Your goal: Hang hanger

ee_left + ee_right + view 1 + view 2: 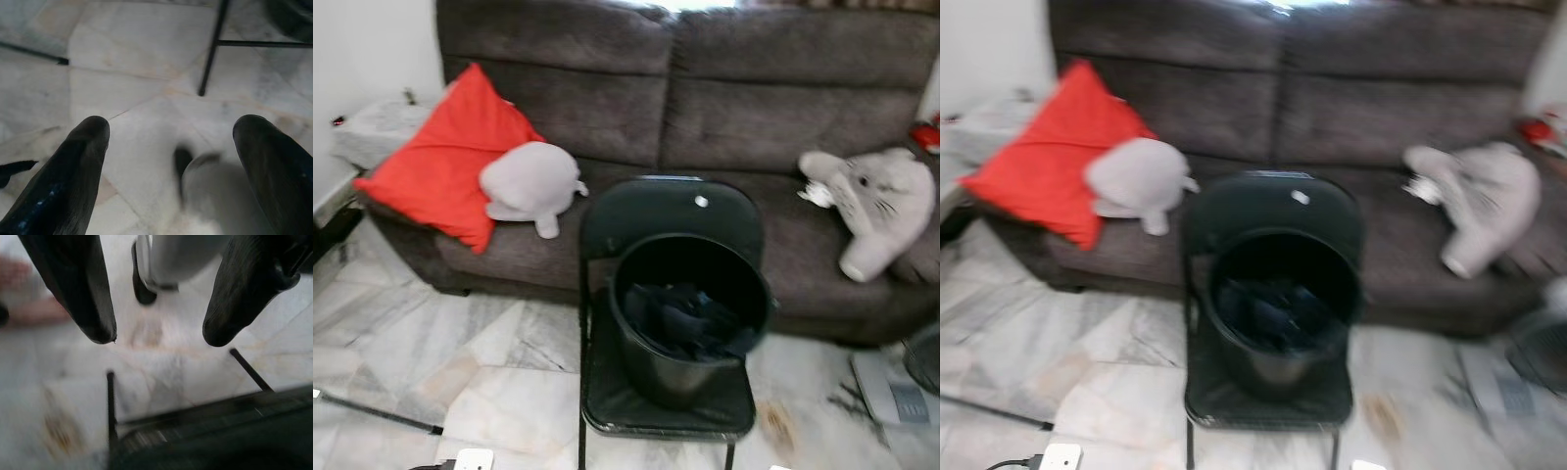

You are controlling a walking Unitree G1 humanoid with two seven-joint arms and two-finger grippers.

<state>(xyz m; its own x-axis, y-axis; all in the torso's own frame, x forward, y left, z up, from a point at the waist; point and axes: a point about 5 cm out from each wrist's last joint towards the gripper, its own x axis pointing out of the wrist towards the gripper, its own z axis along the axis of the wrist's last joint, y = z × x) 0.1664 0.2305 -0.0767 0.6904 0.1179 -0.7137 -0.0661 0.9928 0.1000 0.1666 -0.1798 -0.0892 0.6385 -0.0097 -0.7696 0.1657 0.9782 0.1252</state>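
Sofa (pixel 705 108), dark grey-brown, spans the back of the scene. Red cushion (pixel 440 157) leans at its left end w/ a pale grey plush (pixel 530 184) touching it; a second grey plush (pixel 876 201) lies at the right end.

Black folding chair (pixel 671 220) stands on the marble floor (pixel 460 362) just in front of the sofa's middle, backrest toward the sofa. Black bucket (pixel 690 313) sits on the chair seat, taking up most of it, near the front edge. Dark clothes (pixel 690 321) are bundled inside.

No hanger can be made out anywhere; if one's in the bucket it's hidden in the dark pile. So its long axis and which way the hook points can't be told.

Judgement: a hanger would be light, stiff, prob. smooth plastic or wire and a bit slippery. Best held at the neck below the hook or mid-shoulder bar, hook kept free. If tangled in cloth it'll drag fabric along, so lift slow.

Left gripper (pixel 171 161): fingers spread wide, holding nothing, aimed at the floor near a chair leg (pixel 210 54). Right gripper (pixel 159 335): also wide open, empty, over the floor by the chair's front frame, w/ the robot's own foot (pixel 146 279) beyond the fingertips.
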